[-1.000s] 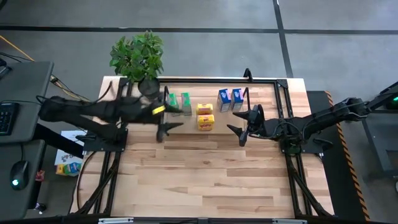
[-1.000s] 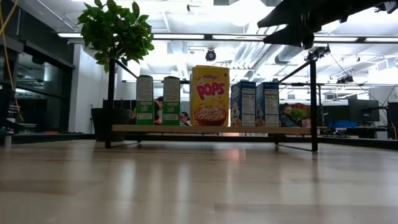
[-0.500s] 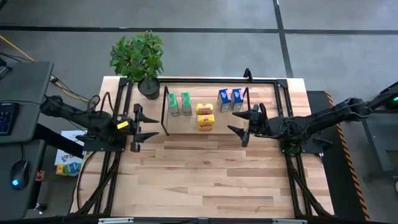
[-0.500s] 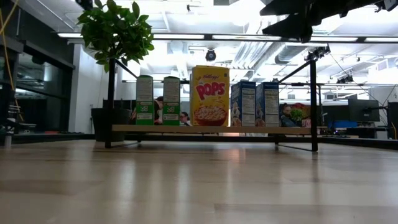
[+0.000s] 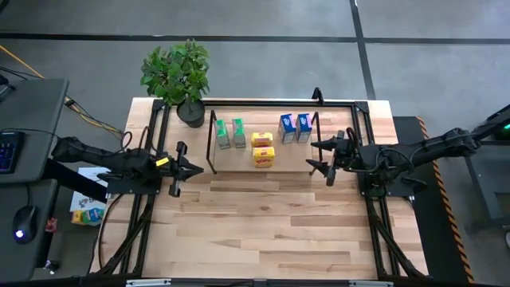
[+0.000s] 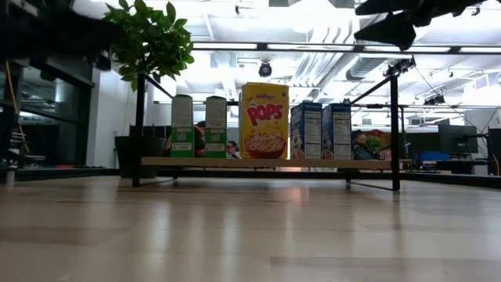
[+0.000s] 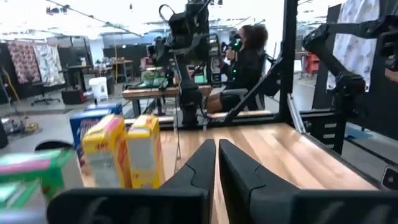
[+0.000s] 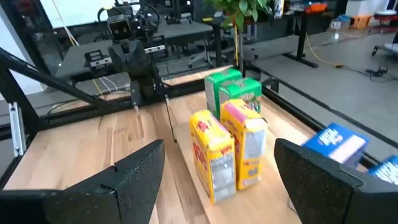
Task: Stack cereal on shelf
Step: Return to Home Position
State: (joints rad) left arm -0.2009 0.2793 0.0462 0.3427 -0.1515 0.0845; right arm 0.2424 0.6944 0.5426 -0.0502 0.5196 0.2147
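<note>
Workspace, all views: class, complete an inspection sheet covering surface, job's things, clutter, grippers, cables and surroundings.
Surface: light wooden table, planked.
Job's things: six cereal boxes upright on the shelf: green pair, yellow pair, blue pair.
Clutter: potted plant at the far left corner.
Grippers: left gripper shut, right gripper open; both empty, flanking the shelf.
Cables: one cable on the floor left of the table.
Surroundings: desk with keyboard; seated person beyond.

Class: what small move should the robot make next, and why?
Probably draw the right tool back from the shelf: all six cereal boxes stand on it, that tool is open and empty, and the left tool waits shut, left of the shelf.
</note>
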